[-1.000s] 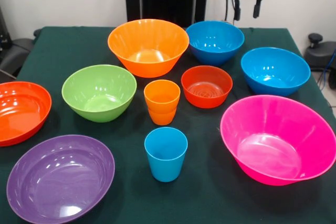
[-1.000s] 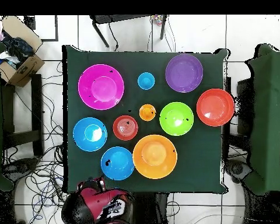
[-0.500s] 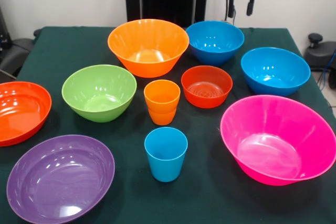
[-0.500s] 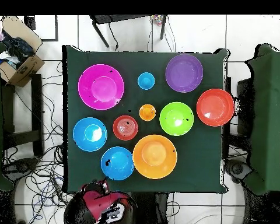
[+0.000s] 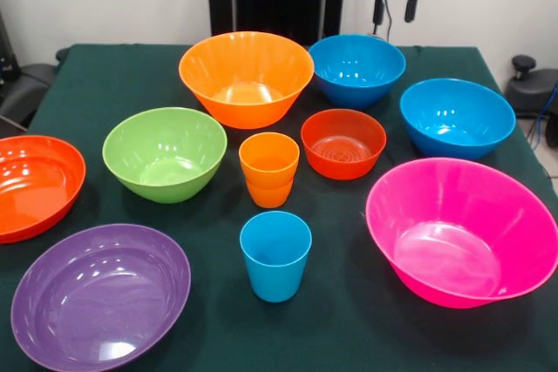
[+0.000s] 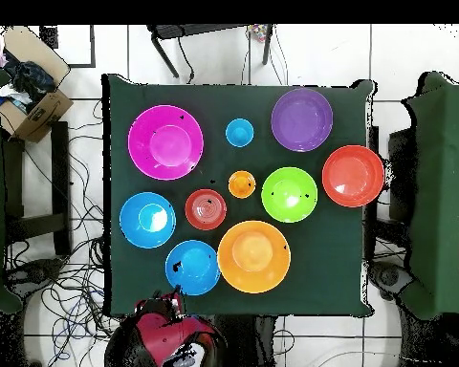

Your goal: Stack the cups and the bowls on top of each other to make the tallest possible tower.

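The bowls all stand upright on the green table (image 5: pixel 105 76). At the back are the orange bowl (image 5: pixel 246 76) and a blue bowl (image 5: pixel 357 67). Further forward stand a second blue bowl (image 5: pixel 457 115), a small red-orange bowl (image 5: pixel 343 141), the lime green bowl (image 5: pixel 164 152), a wide red-orange bowl (image 5: pixel 35 185), the purple bowl (image 5: pixel 100 294) and the big pink bowl (image 5: pixel 462 228). In the middle, orange cups (image 5: pixel 268 167) sit nested, with the light blue cup (image 5: pixel 275 254) in front. My gripper (image 5: pixel 393 4) hangs open and empty, high behind the back blue bowl (image 6: pixel 192 267).
The overhead view shows a cardboard box (image 6: pixel 28 96) on the floor left of the table, loose cables (image 6: pixel 71 277) around it, and other green tables (image 6: pixel 434 191) at both sides. A dark chair (image 6: pixel 214 38) stands at the table's top edge.
My gripper has risen and drifted a little left in the front view, still open. No bowl or cup has moved.
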Tool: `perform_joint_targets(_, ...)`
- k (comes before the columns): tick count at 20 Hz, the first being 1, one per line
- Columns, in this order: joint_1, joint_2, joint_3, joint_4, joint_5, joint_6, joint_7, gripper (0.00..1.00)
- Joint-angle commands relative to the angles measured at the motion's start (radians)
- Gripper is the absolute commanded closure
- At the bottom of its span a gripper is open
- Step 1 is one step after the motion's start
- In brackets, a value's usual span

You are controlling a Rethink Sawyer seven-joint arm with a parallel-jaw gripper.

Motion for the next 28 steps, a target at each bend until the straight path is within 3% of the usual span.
perform_joint_targets(1,0.094,0.089,-0.014,-0.085,0.004,-0.093,0.128,0.0)
perform_joint_targets(7,0.181,0.182,-0.057,-0.136,0.05,-0.16,0.142,0.0)
perform_joint_targets(17,0.246,0.313,-0.064,-0.144,0.093,-0.288,0.19,0.0)
perform_joint_targets(21,0.249,0.332,-0.096,-0.15,0.076,-0.319,0.171,0.0)
perform_joint_targets(26,0.181,0.274,-0.121,-0.134,-0.004,-0.293,0.135,0.0)
perform_joint_targets(28,0.192,0.298,-0.128,-0.14,0.007,-0.315,0.142,0.0)
